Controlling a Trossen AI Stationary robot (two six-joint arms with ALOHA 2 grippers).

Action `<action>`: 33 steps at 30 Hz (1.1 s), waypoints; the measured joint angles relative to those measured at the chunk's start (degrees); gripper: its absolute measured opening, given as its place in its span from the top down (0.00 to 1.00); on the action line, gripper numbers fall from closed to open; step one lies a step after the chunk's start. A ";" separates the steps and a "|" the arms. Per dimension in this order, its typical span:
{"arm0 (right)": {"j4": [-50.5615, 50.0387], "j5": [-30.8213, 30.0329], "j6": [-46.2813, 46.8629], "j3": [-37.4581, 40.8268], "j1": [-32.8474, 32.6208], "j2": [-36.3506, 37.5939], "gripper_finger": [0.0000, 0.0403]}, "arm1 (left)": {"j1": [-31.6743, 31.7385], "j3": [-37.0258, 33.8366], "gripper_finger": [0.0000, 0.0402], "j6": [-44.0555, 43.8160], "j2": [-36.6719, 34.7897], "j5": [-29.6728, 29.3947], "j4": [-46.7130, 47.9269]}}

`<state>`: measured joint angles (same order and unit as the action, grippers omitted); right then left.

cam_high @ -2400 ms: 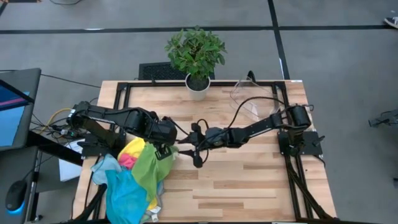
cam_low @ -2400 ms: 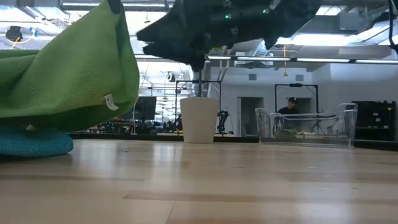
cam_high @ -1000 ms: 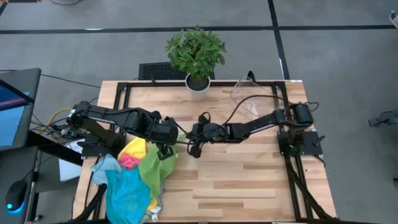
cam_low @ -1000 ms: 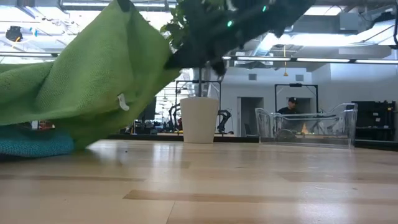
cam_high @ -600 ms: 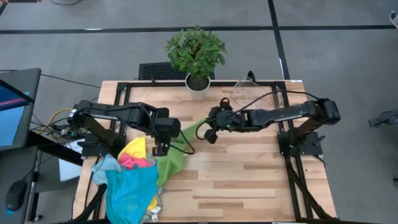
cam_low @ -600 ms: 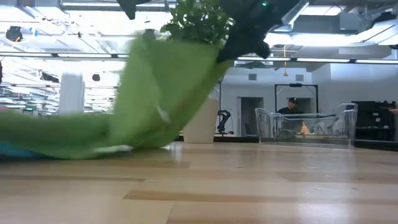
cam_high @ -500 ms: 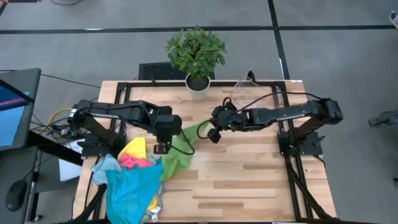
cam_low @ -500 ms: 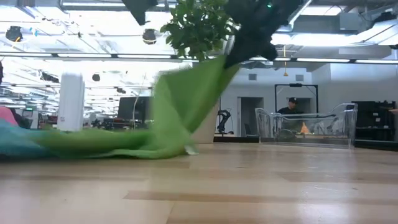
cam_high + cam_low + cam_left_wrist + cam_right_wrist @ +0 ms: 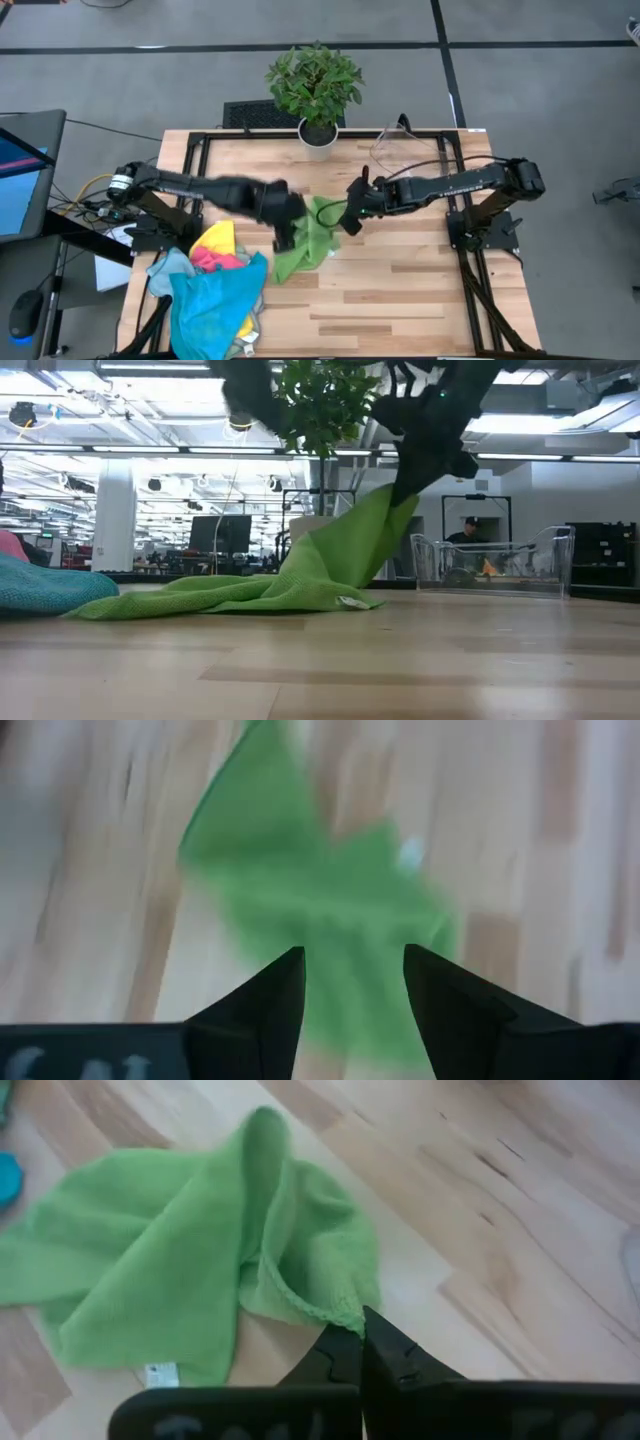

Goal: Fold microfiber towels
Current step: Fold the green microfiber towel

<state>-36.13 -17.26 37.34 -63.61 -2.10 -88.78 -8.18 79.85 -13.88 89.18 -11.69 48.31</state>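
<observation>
your right end effector is pinching the green towel's corner; your left end effector is hovering spread. be dragging it flat across the surface.

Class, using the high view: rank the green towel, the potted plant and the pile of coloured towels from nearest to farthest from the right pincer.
1. Green towel: pinched by the right pincer.
2. Potted plant: at the table's far edge.
3. Pile of coloured towels: near-left corner.

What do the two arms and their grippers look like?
Both arms are dark, almost black, built of jointed tube-like segments. A thin black cable loops above the right arm. The left gripper and the right gripper each end in two black, pointed, wedge-shaped fingers.
</observation>
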 joint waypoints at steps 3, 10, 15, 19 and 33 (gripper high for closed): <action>-0.27 2.50 -1.33 -0.04 1.82 0.06 0.97 | -2.38 -3.24 0.59 3.91 1.12 -5.71 -10.93; -2.44 4.31 -2.21 0.16 2.63 -0.25 0.97 | -2.48 -4.65 0.59 7.20 10.23 -0.91 -21.11; -7.11 3.87 -1.82 0.13 2.72 -0.08 0.96 | -2.32 -4.65 0.59 8.08 15.61 1.33 -24.42; -9.45 3.87 -1.84 0.14 2.63 -0.06 0.97 | -2.30 -4.69 0.59 8.52 19.11 2.58 -26.93; -11.49 3.87 -1.44 0.13 2.68 -0.01 0.95 | -2.70 -7.42 0.48 8.90 21.57 2.33 -34.67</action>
<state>-47.62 -13.39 35.90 -63.48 0.58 -88.79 -10.89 72.43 -4.98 110.75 -9.36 13.64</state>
